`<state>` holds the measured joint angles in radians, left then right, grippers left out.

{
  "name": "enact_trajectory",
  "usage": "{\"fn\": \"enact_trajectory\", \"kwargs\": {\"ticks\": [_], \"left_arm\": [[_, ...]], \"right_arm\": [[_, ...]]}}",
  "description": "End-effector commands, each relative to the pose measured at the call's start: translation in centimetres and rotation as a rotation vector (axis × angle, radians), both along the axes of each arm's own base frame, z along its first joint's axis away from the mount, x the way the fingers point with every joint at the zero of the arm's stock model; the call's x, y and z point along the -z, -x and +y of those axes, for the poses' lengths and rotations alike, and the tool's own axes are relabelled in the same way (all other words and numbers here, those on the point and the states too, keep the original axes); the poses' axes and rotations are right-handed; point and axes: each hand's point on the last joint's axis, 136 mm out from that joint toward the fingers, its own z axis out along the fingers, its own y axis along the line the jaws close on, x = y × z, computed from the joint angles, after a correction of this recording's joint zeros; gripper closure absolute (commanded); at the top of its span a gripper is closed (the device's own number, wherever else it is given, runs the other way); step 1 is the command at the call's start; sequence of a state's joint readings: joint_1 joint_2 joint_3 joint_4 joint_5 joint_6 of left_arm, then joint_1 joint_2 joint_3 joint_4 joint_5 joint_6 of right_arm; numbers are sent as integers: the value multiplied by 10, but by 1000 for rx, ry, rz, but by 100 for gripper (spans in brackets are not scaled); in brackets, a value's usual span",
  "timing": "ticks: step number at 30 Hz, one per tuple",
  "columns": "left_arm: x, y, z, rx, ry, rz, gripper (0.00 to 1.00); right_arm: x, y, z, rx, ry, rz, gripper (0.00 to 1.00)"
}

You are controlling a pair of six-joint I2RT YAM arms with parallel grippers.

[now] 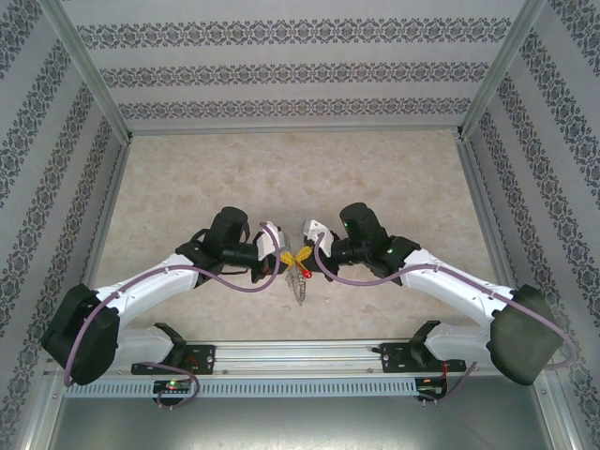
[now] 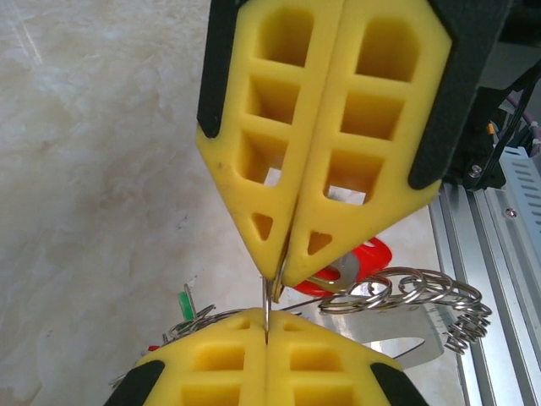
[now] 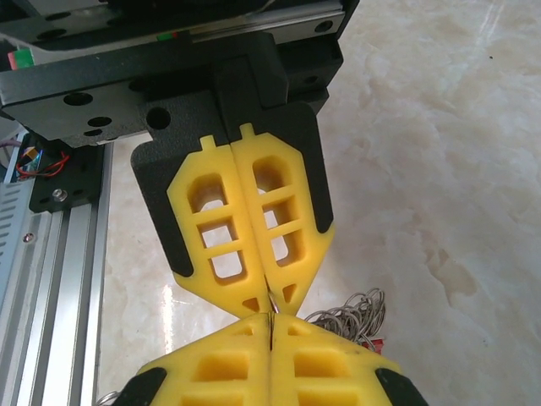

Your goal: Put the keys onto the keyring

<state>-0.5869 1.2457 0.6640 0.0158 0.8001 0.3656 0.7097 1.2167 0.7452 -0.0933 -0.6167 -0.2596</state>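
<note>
1. I have both arms meeting tip to tip above the middle of the tabletop [image 2: 101, 169], raised well clear of it and forward of the arm bases. This lets each wrist camera look straight at the other's grip.
2. The left fingers [image 2: 228, 355] are pressed fully together, with no gap between the yellow pads. A thin sliver of metal stands out of their seam.
3. The right fingers [image 2: 372, 127] are likewise closed flat, and their tips pinch the upper end of that same sliver. I judge it to be the wire of the keyring [image 2: 406, 296], seen edge-on, though it is too thin to be sure.
4. Holding it at two points close together makes sense to me. One grip steadies the hoop while the other can work the wire or its opening.
5. The keyring is lifted off the tabletop. Its fringe of small silvery loops dangles to the side of the pinch, and in the top view it hangs just below the joined tips.
6. The green key [image 2: 187, 303] sits among the loops on one side of the grip. The red key [image 2: 365, 256] is behind the right fingers on the other side. I cannot tell whether either is threaded on the hoop.
7. The risk I see is the thin wire slipping out between the soft pads.
</note>
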Motion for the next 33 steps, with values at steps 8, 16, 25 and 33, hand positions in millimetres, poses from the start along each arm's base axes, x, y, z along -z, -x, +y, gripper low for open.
{"fn": "enact_trajectory", "kwargs": {"ticks": [8, 16, 25, 33], "left_arm": [[-15, 3, -4, 37, 60, -44, 100], [-15, 2, -4, 31, 66, -58, 100], [-12, -1, -2, 2, 71, -65, 100], [6, -7, 3, -71, 70, -56, 100]], "right_arm": [[-10, -25, 1, 125, 2, -50, 100], [-3, -36, -8, 239, 66, -2, 100], [1, -40, -19, 291, 101, -15, 100], [-20, -38, -17, 292, 40, -44, 100]]}}
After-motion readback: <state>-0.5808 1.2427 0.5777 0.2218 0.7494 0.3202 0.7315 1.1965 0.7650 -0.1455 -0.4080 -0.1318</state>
